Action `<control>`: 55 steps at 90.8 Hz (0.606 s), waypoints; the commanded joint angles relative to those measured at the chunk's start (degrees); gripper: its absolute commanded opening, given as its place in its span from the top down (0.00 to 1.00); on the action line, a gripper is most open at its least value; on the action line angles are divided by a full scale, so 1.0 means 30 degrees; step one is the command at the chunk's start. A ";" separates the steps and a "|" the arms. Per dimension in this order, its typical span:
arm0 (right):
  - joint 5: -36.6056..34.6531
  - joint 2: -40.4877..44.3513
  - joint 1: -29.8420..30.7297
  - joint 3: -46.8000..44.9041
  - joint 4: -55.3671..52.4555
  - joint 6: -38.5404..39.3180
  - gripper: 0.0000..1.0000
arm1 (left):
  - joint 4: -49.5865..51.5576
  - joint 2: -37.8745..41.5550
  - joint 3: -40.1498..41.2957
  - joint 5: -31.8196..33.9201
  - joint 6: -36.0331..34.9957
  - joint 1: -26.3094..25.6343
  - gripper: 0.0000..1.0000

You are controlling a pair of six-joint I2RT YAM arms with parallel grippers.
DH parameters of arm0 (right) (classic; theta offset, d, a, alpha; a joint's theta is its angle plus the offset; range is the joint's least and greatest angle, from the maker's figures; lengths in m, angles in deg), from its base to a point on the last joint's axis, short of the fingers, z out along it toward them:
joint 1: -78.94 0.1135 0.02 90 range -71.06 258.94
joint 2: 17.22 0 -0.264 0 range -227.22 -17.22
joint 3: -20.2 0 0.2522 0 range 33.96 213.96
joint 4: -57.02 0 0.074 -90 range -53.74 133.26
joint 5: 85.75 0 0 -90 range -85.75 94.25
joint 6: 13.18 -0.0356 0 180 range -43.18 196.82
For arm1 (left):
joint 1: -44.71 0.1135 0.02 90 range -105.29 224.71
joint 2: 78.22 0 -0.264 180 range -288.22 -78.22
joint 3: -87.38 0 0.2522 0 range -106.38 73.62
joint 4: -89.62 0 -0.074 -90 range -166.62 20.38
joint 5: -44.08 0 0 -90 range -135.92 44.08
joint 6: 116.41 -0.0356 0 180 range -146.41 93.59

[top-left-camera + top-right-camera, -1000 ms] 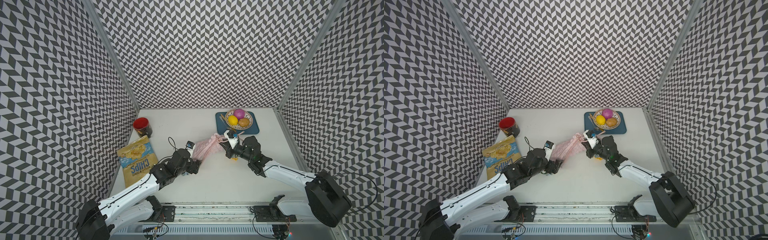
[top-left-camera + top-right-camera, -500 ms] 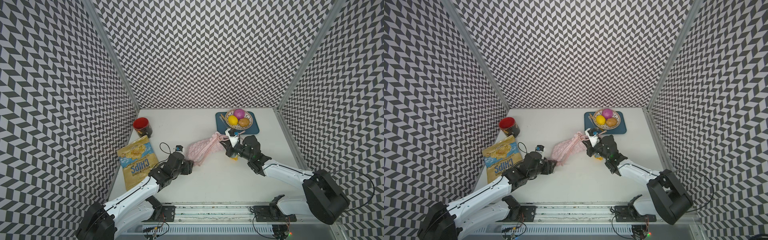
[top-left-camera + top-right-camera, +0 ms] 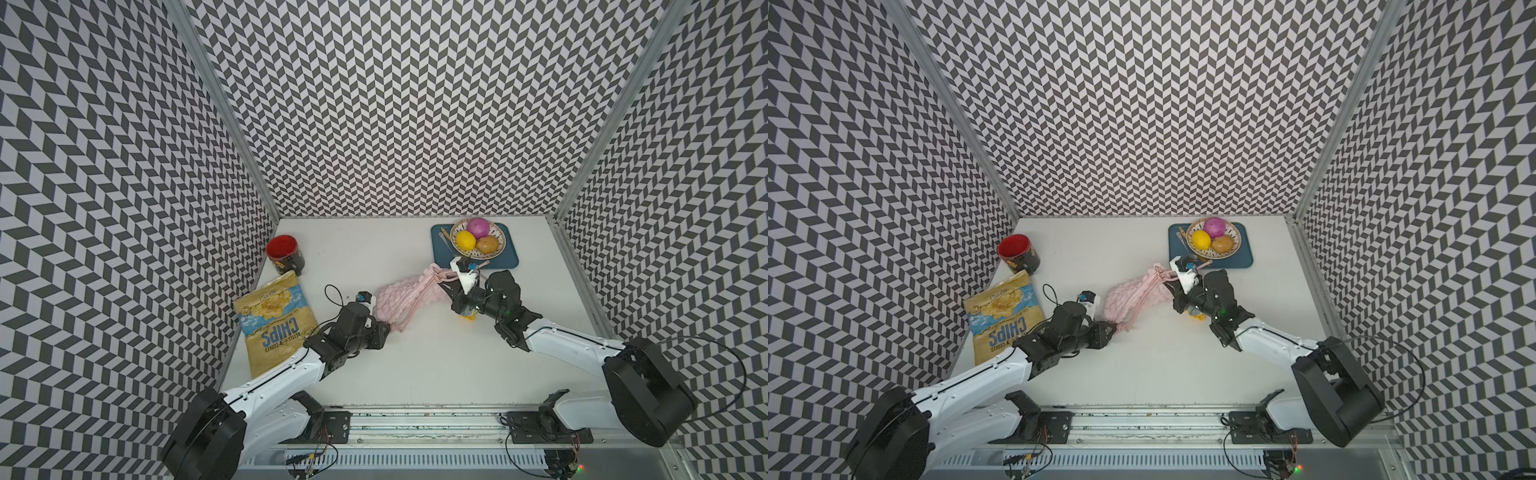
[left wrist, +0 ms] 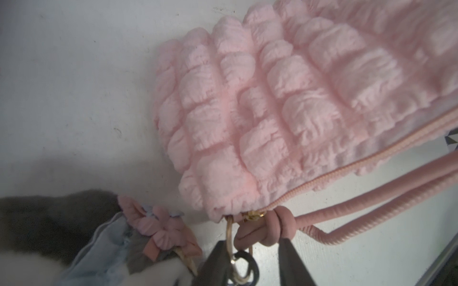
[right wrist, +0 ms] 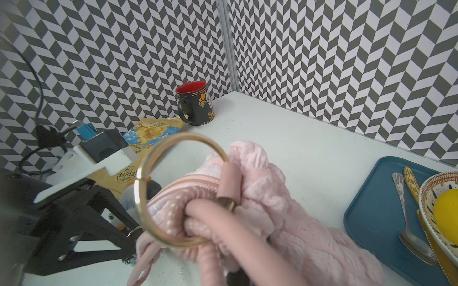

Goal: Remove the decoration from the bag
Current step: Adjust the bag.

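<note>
The pale pink quilted bag [image 3: 399,297] [image 3: 1129,297] hangs stretched between my two arms, just over the table. My right gripper [image 3: 451,293] [image 5: 235,274] is shut on the pink cord at the bag's far end, beside a large gold ring [image 5: 137,188]. My left gripper [image 3: 384,328] [image 4: 252,245] is at the bag's near corner [image 4: 223,198]. Its jaws stand narrowly apart, with a thin gold ring and a dark clasp [image 4: 247,265] between them, just short of the cord's knot [image 4: 266,227]. The decoration [image 4: 161,230], a plush with grey fur, blue cloth and a pink flower, lies beside that corner. The left gripper hides it in both top views.
A chips packet [image 3: 274,320] and a black mug with a red inside [image 3: 284,253] are at the left. At the back right a blue tray [image 3: 511,257] bears a fruit bowl [image 3: 496,232] and a spoon [image 5: 406,222]. A small yellow-orange thing [image 3: 469,318] lies under my right arm.
My left gripper has dropped lower at the bag's near corner and its jaws have narrowed. The bag has stretched out toward the left arm. The right arm has hardly moved.
</note>
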 commanded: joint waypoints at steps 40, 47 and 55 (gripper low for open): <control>0.0988 -0.2000 -0.0439 0.1905 -0.0115 0.0316 0.99 | -0.1976 0.0665 -0.1573 -0.3832 0.0677 0.0785 1.00; 0.0997 -0.2882 -0.0468 0.2883 -0.0868 0.0625 0.87 | -0.2427 0.1017 -0.2322 -0.4793 0.1109 0.0890 1.00; 0.0951 -0.3563 -0.0497 0.3627 -0.1355 0.0899 0.70 | -0.3430 0.1333 -0.2827 -0.5743 0.1828 0.1180 1.00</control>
